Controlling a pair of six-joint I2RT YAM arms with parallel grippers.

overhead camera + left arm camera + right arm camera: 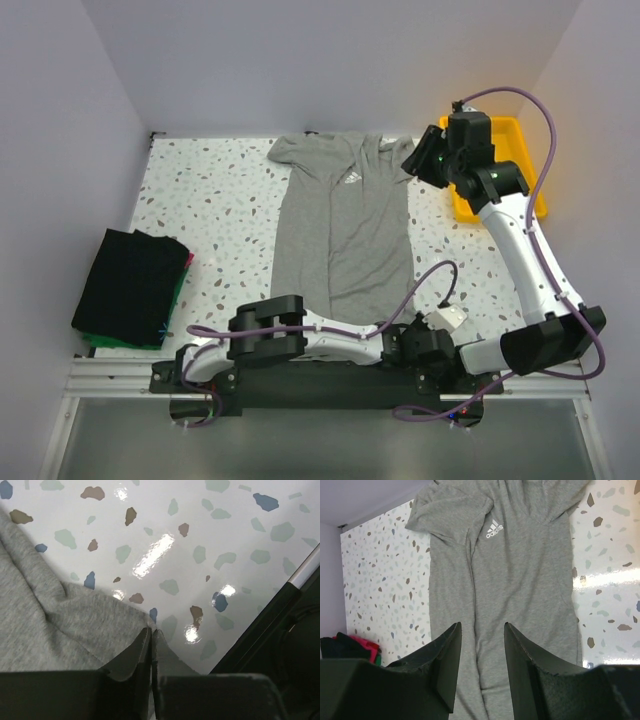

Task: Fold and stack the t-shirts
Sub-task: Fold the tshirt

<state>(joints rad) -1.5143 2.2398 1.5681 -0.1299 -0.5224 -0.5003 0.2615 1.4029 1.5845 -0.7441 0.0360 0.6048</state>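
A heather-grey t-shirt (pixel 345 230) with a small white chest logo lies flat and lengthwise in the middle of the table, collar at the far side. My left gripper (pixel 151 630) is low at the shirt's near right hem corner (pixel 45 625), its jaws pressed together on the fabric edge. My right gripper (pixel 482 625) hangs open above the shirt (pixel 520 580), near its far right sleeve (pixel 415 160), holding nothing. A folded black t-shirt (pixel 130 285) lies on a green one (pixel 100 340) at the left.
A yellow tray (pixel 520 135) stands at the far right, partly behind the right arm. Side walls close in the table on left, right and back. The table's near metal edge (pixel 305 572) runs just beside the left gripper. A red fabric edge (pixel 188 262) shows in the stack.
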